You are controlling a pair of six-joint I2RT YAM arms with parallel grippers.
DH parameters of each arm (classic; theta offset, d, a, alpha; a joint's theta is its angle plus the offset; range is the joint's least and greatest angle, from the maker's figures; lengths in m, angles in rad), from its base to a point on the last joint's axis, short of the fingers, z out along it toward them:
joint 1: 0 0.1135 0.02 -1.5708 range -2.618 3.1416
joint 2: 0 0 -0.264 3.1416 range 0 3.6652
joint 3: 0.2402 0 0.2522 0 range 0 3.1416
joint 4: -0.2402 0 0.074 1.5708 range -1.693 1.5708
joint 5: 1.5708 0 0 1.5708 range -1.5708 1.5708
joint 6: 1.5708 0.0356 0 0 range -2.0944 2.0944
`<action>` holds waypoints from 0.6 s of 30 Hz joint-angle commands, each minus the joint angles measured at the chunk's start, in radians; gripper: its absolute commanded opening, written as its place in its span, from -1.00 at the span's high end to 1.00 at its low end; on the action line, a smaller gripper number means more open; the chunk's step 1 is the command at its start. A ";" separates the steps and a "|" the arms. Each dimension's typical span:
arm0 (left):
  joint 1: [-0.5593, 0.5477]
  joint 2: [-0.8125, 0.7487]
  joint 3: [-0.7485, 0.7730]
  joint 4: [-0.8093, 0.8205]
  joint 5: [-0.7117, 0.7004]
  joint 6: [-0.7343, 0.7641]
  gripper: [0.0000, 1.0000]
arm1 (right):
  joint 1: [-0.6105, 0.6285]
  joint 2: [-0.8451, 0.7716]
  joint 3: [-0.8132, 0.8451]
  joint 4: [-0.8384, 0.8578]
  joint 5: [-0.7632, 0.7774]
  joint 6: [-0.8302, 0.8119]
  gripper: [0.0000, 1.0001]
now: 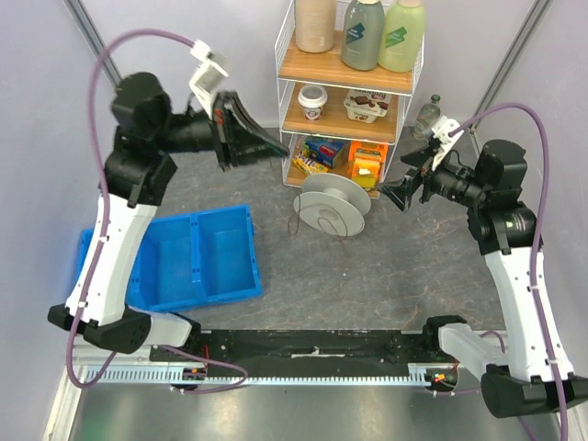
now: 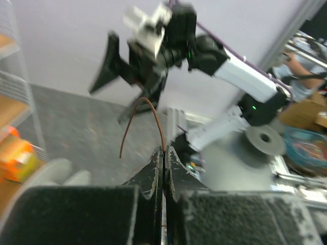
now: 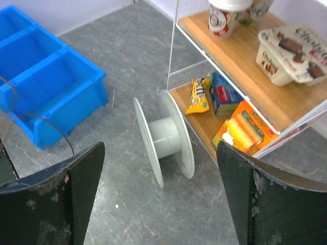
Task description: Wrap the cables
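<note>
While our left gripper (image 2: pixel 163 155) pinches the cable (image 2: pixel 144 102) and our right gripper (image 1: pixel 397 196) gapes empty, we judge winding it round the spool (image 1: pixel 333 208) comes next.

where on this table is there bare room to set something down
Widest bare patch: the grey table between the blue bin, the spool and the right arm's base. A smaller one lies behind the bin, under the left arm. Crowded at the shelf foot: spool and cable loops.
</note>
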 commanded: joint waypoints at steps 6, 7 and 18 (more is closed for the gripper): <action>-0.243 -0.055 -0.242 -0.262 -0.019 0.307 0.97 | 0.008 -0.133 -0.014 0.129 -0.128 0.017 -0.96; -0.266 -0.050 -0.247 -0.277 -0.031 0.326 0.97 | 0.009 -0.134 -0.008 0.118 -0.148 0.014 -0.96; -0.373 0.068 -0.193 -0.329 -0.115 0.407 0.97 | 0.118 -0.067 0.026 -0.037 -0.257 -0.032 -0.93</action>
